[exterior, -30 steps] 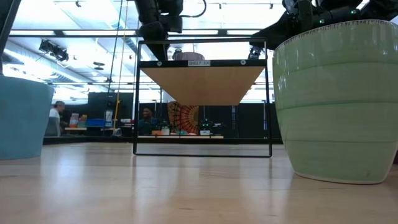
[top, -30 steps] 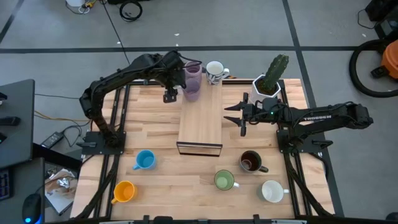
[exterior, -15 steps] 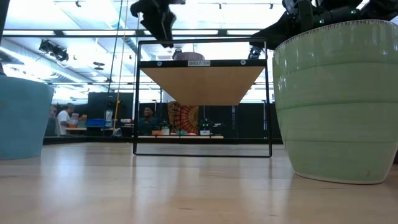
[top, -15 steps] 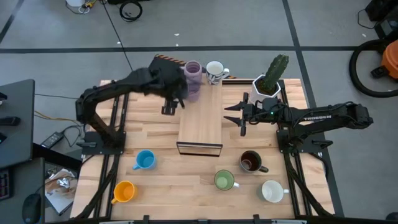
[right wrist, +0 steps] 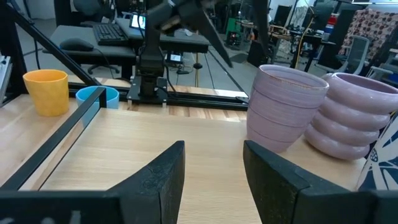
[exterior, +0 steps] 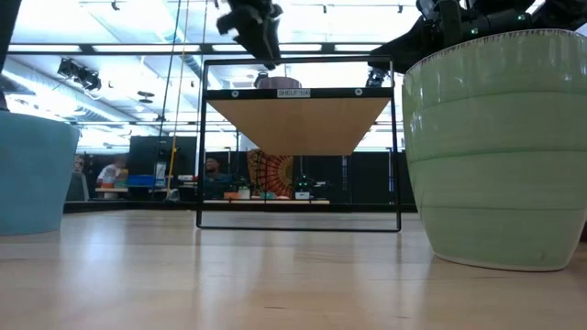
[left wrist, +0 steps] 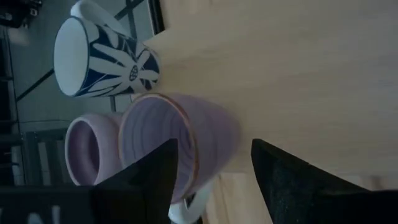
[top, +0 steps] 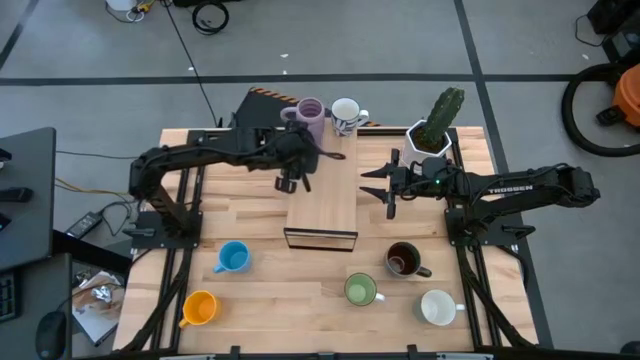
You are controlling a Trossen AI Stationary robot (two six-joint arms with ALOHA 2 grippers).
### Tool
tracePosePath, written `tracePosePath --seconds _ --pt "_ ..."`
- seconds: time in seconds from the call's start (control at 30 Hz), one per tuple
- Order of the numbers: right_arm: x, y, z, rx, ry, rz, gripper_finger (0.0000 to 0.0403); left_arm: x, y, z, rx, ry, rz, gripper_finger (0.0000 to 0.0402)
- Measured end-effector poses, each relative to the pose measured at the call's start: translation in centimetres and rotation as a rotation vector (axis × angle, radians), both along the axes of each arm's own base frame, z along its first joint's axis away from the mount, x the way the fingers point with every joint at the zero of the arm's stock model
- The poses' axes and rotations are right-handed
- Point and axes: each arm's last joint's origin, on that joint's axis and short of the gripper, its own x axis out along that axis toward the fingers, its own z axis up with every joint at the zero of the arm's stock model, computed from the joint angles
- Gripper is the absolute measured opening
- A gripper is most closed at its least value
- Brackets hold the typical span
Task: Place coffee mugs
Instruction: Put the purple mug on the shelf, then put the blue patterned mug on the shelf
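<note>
Two lilac mugs (top: 310,118) and a white mug with a blue pattern (top: 345,114) stand upright on the far end of a wooden shelf (top: 322,205). The left wrist view looks at the lilac mugs (left wrist: 180,143) and the patterned mug (left wrist: 99,59). My left gripper (top: 290,182) hovers open over the shelf's left edge, just short of the lilac mugs, touching nothing. My right gripper (top: 376,186) waits open by the shelf's right side. Blue (top: 232,257), orange (top: 200,307), dark brown (top: 403,259), green (top: 360,290) and white (top: 437,307) mugs stand on the table.
A white faceted planter with a cactus (top: 436,125) stands at the far right, close to my right arm. The shelf stands on a black wire frame (exterior: 298,156) mid-table. The green mug (exterior: 500,147) fills the low view's right side. Bare wood lies left of the shelf.
My left gripper has drawn away from the far left of the lilac mugs, first toward the near edge, then right, ending over the shelf's left edge. The mugs have stayed where they were. My right arm has kept still.
</note>
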Motion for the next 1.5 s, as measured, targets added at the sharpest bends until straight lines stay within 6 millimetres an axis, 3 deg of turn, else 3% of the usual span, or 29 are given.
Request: tracePosePath --seconds 0.43,0.93,1.23,1.5 --pt "0.0 0.0 0.0 -0.005 0.004 0.004 0.0169 1.2 2.7 -1.7 0.059 0.063 0.028 0.0199" --pt "0.0 0.1 0.0 -0.005 0.004 0.025 0.0169 1.3 3.6 -2.0 0.112 0.081 0.067 0.0199" --pt "0.0 0.1 -0.1 -0.003 0.01 0.025 0.0169 1.3 3.5 -2.0 0.12 0.08 0.073 0.0199" --pt "0.0 0.1 -0.4 0.003 0.045 0.025 0.0169 0.8 1.3 -1.0 0.093 0.057 0.024 0.0199"
